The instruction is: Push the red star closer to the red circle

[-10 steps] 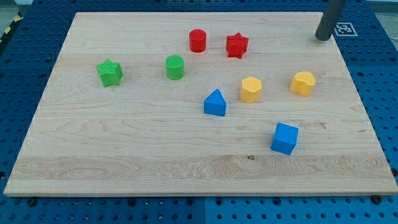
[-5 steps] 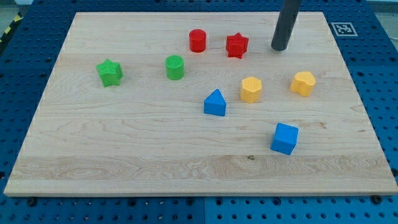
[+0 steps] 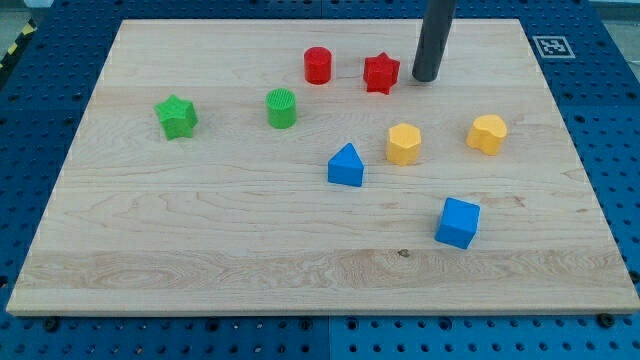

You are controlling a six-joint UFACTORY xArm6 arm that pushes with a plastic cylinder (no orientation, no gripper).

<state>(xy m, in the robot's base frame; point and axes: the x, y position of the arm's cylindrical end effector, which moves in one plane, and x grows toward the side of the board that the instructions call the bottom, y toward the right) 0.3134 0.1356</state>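
- We have no gripper, only a rod; my tip (image 3: 424,78) rests on the board (image 3: 200,230) just to the view's right of the red star (image 3: 381,73), a narrow gap between them.
- The red star sits near the view's top, with the red circle (image 3: 318,65) close on its left, apart.
- A green cylinder (image 3: 282,108) and green star (image 3: 177,116) lie further left.
- Two yellow blocks (image 3: 404,143) (image 3: 488,133) sit below the tip.
- A blue triangle (image 3: 346,165) and blue cube (image 3: 458,222) lie lower.
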